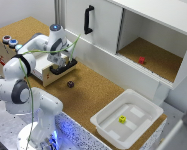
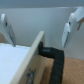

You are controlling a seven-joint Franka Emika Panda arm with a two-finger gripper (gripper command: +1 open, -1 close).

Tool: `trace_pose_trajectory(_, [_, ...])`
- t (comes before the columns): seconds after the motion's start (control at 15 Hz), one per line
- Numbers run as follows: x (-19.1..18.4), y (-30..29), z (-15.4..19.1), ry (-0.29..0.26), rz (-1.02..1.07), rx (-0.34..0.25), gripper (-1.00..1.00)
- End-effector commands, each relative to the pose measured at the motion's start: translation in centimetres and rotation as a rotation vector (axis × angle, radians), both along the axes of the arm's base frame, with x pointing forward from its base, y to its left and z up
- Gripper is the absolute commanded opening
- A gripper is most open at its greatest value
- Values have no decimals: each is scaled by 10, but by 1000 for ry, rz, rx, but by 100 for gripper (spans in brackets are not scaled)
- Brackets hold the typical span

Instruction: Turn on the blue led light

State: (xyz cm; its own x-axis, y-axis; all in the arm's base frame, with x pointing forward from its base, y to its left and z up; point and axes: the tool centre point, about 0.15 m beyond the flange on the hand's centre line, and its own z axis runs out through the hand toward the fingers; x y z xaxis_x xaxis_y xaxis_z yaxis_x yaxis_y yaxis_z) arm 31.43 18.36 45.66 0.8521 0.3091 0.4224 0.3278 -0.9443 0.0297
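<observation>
The blue led light [image 1: 13, 43] is a small round blue-capped button on top of a wooden box at the exterior view's left, beside a like-sized red-capped button [image 1: 6, 38]. My gripper [image 1: 62, 63] hangs over the front of an open wooden drawer [image 1: 43, 70], just above its black handle [image 1: 63, 69] and well to the right of the blue button. In the wrist view the gripper [image 2: 38, 44] is open and empty, its fingers [image 2: 8, 31] spread on either side of the drawer front and black handle [image 2: 56, 56]. The buttons do not show in the wrist view.
A small dark ball [image 1: 70, 84] lies on the cork tabletop [image 1: 93, 95]. A white bin [image 1: 143, 131] at the right holds a yellow block [image 1: 122, 119]. The white cabinet has a black door handle [image 1: 88, 20] and a red block [image 1: 141, 60] in its open compartment.
</observation>
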Motion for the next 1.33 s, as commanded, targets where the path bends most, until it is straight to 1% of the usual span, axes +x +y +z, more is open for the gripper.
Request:
trace_pose_trajectory(0.0, [-20, 58, 45, 9, 127, -126, 100])
trace_pose_trajectory(0.07, [-23, 76, 56, 4, 177, -55, 100])
trace_pose_trajectory(0.13, [-25, 94, 68, -3, 234, -58, 100])
trace_pose_trajectory(0.2, [-28, 115, 80, -7, 298, -44, 100])
trace_pose_trajectory(0.27, [-32, 140, 92, -4, 382, -55, 100])
trace_pose_trajectory(0.33, [-36, 162, 99, 8, 448, -53, 100])
trace_pose_trajectory(0.47, [-44, 200, 104, 40, 556, -58, 100])
trace_pose_trajectory(0.6, [-60, 248, 105, 100, 696, -76, 100])
trace_pose_trajectory(0.73, [-82, 279, 101, 179, 799, -139, 100])
trace_pose_trajectory(0.8, [-95, 290, 98, 219, 849, -190, 100])
trace_pose_trajectory(0.87, [-105, 296, 95, 245, 872, -251, 100])
trace_pose_trajectory(1.0, [-118, 303, 92, 280, 856, -302, 100])
trace_pose_trajectory(1.07, [-124, 309, 90, 289, 850, -323, 100])
trace_pose_trajectory(1.13, [-131, 316, 87, 284, 852, -360, 100])
trace_pose_trajectory(1.2, [-138, 325, 84, 273, 854, -376, 100])
trace_pose_trajectory(1.27, [-143, 330, 78, 260, 853, -421, 100])
